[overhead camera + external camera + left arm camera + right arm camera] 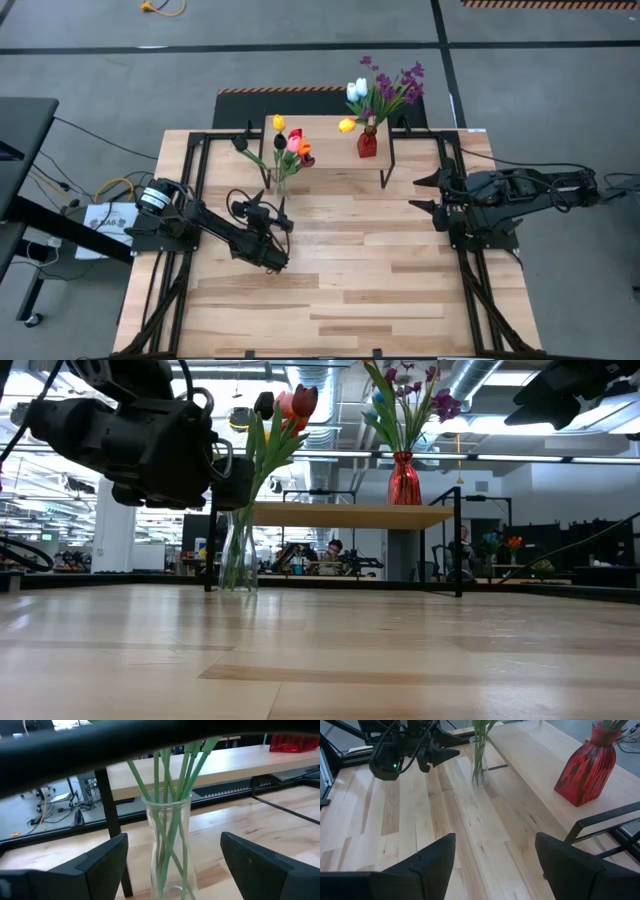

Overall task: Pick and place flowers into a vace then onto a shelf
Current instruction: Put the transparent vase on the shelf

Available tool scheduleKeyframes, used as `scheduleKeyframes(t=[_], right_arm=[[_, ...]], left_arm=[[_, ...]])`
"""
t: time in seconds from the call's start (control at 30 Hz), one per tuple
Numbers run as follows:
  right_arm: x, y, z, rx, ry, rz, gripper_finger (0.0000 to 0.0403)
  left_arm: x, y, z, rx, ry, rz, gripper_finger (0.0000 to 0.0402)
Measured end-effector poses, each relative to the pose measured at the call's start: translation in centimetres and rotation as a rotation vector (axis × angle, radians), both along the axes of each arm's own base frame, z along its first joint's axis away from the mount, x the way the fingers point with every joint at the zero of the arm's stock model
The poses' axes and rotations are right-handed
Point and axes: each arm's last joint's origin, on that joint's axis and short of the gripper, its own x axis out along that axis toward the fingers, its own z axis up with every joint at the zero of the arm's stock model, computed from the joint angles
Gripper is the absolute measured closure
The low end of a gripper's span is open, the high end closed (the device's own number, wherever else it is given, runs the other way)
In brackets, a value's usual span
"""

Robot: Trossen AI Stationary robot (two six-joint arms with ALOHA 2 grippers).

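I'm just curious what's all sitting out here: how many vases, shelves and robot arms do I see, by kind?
Clear glass vase with tulips, on the table: 1
Red vase with flowers, on the shelf: 1
Shelf: 1
Robot arms, left pincer open by the glass vase, right pincer open, apart from everything: 2
Total: 5

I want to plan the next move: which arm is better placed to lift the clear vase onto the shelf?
The left. Its open gripper already faces the clear vase closely, one finger on each side. The right gripper waits open farther off, beside the shelf with the red vase.
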Motion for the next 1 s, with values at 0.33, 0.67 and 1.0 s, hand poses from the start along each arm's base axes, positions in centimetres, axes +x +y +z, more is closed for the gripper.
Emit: scheduleKeyframes(t=[0.33,0.67,1.0], right_arm=[[0.0,0.0,0.0,0.000,0.000,0.000,0.0135],[0.1,0.0,0.2,0.006,-0.025,-0.001,0.0135],[0.1,0.0,0.3,0.007,-0.031,-0.002,0.0135]], left_arm=[[0.3,-0.5,-1.0,0.005,-0.025,-0.016,0.0091],[-1.2,-0.4,-2.8,0.002,-0.119,-0.034,0.0091],[-1.1,0.1,-2.6,0.037,-0.122,-0.022,0.0091]])
